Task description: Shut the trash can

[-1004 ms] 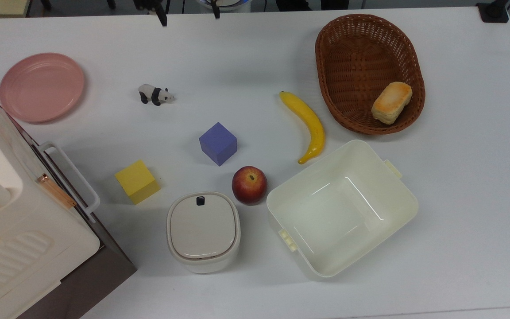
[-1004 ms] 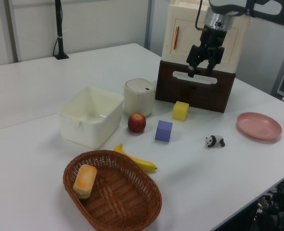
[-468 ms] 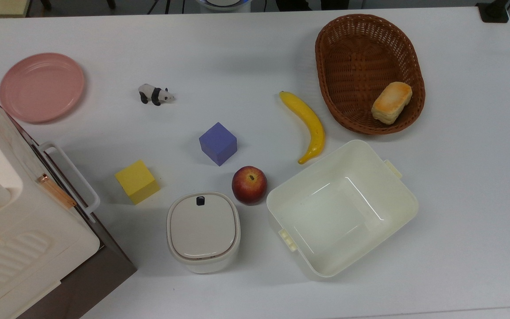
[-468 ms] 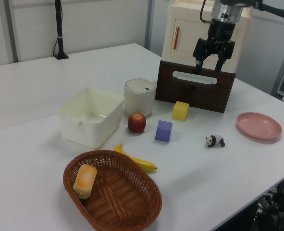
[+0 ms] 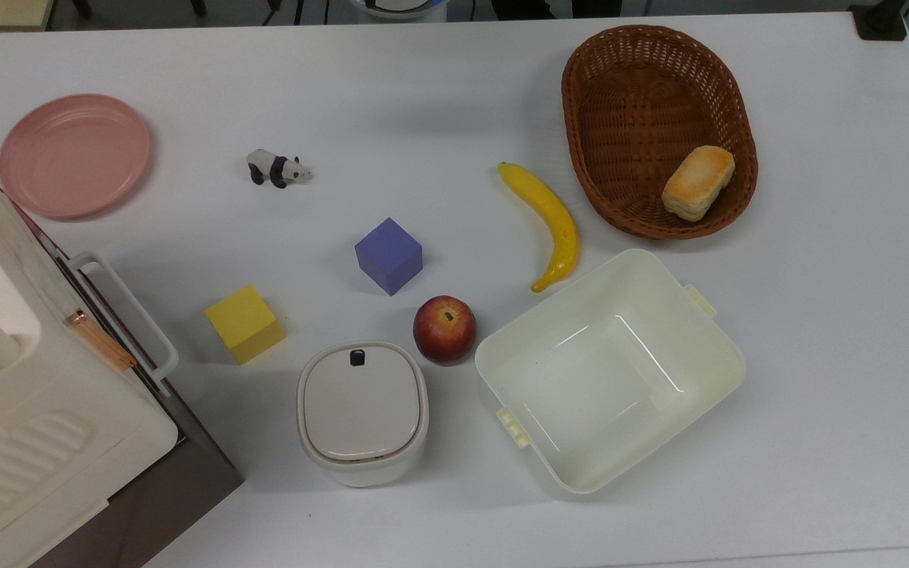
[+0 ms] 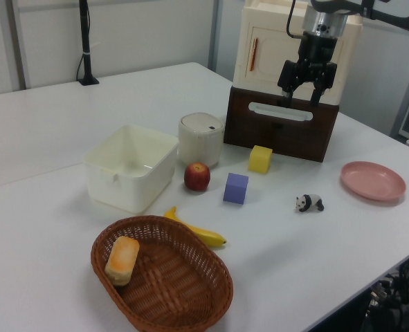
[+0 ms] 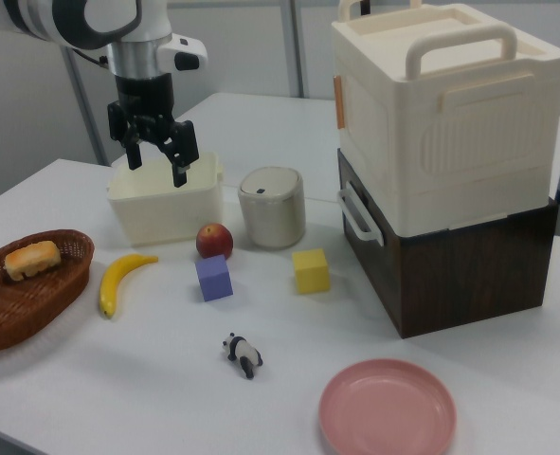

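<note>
End effector (image 6: 302, 101) hangs high above surface (image 5: 423, 102), fingers spread wide, nothing held. In left view it sits in front of white appliance (image 6: 297, 48); in right view, above cream tub (image 7: 164, 204). Trash can (image 5: 363, 412) stands on surface, lid down flat, black button (image 5: 357, 357) on top. Apple (image 5: 444, 329) just beside it; yellow cube (image 5: 245, 323) near; tub at top view's right.

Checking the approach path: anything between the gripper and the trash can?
Nothing visible. The gripper hangs in the air above the table, jaws open and empty, and the space down to the trash can is free. The can's lid already lies flat. The apple sits beside the can, not on it.
</note>
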Robot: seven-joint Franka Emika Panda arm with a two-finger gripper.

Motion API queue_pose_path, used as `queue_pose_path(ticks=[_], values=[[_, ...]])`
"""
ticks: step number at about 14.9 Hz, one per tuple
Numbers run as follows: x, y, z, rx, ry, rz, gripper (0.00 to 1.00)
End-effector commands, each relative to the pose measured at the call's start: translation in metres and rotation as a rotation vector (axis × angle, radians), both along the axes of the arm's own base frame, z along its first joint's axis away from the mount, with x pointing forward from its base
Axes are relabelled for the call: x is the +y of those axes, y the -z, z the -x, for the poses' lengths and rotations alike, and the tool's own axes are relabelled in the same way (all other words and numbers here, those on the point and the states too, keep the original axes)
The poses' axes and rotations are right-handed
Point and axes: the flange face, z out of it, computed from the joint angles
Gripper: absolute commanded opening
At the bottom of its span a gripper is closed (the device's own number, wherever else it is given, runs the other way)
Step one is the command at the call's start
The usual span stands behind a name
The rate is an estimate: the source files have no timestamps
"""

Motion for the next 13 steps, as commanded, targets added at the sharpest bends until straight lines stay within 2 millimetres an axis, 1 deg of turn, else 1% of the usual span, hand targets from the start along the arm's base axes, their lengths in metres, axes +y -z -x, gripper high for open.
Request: queue_pose_path(ticks=[1, 3, 5, 6, 7, 8, 13], values=[[0.0011, -0.0089, 0.0067, -0.007, -0.028, 0.014, 1.0], [0.004, -0.0086, 0.0065, -0.004, -0.041, 0.047, 1.0], [0.0013, -0.0077, 0.0063, 0.0, -0.059, 0.079, 1.0], [-0.0034, -0.0055, 0.0063, 0.001, -0.083, 0.068, 1.0], [-0.0042, -0.0055, 0.0078, 0.005, -0.139, 0.064, 1.0], [-0.0034, -0.0048, 0.0078, 0.005, -0.157, 0.063, 1.0], [-0.0041, -0.0058, 0.0068, -0.001, -0.153, 0.063, 1.0]])
